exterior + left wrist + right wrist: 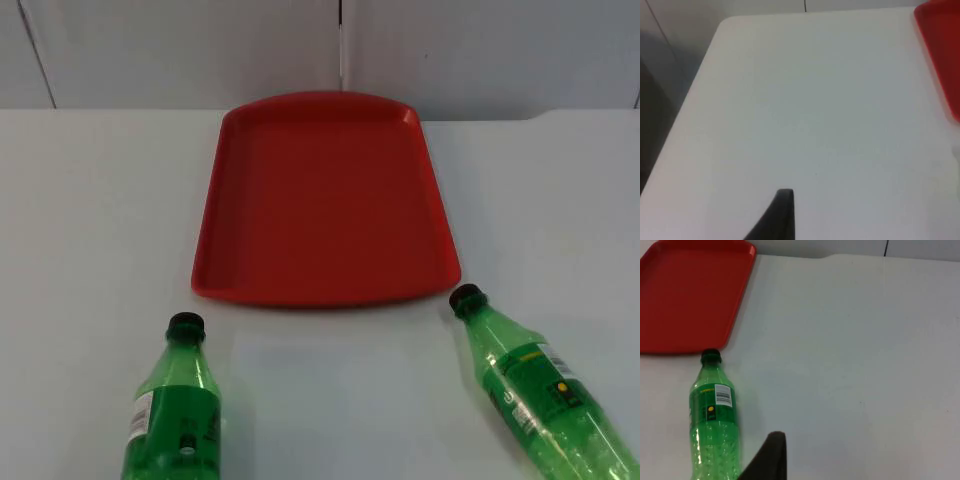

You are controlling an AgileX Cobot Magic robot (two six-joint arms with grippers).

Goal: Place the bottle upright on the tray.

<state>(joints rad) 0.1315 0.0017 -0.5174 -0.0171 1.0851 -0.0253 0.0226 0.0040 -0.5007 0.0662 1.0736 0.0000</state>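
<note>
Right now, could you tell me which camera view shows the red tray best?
The top view: the whole red tray lies there with its full rim, bare inside, between two lying green bottles. The right wrist view cuts it off at one side, and the left wrist view catches just an edge of it.

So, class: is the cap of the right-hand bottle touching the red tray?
Touching. In the top view, the cap of the right-hand bottle meets the corner of the tray; the right wrist view shows no gap either.
</note>
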